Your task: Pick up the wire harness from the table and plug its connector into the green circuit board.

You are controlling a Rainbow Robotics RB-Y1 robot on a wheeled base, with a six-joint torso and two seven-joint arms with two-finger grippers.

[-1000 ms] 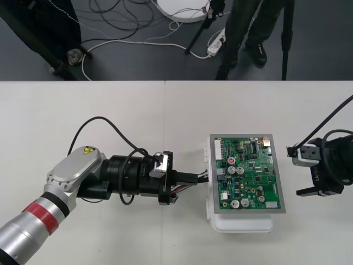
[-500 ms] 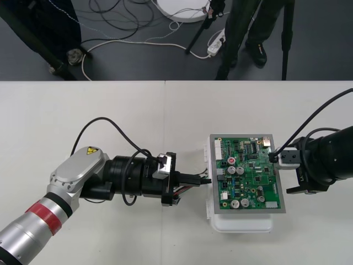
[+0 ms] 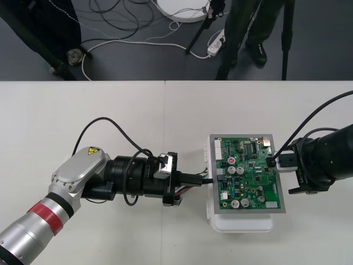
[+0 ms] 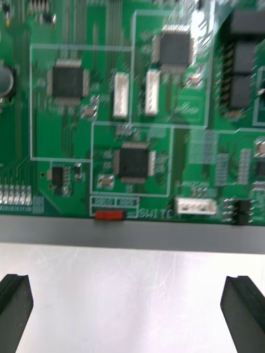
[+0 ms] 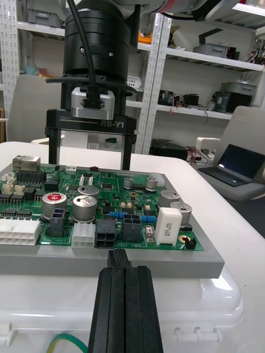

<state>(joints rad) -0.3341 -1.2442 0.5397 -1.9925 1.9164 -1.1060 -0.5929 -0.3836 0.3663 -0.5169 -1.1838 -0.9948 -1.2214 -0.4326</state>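
Two fingers (image 5: 110,309) of the left gripper (image 3: 199,179) pinched the wire harness (image 3: 185,190) by its plug (image 5: 118,257) just beside the green circuit board (image 3: 248,174) (insertion step, I judged), so a straight push seemed needed, while the right gripper (image 3: 282,175) stood spread opposite.

right tool (image 5: 89,163) reads "rb-y1", board (image 4: 83,138) reads "switc".

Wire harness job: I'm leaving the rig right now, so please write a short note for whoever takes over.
Left end effector: shut on the wire harness, tips at the left edge of the green circuit board; wires trail beneath it.
Right end effector: open, at the board's right edge, holding nothing.
Done: harness picked up and held at the board.
Left: seating the plug; I cannot tell whether it is in yet.
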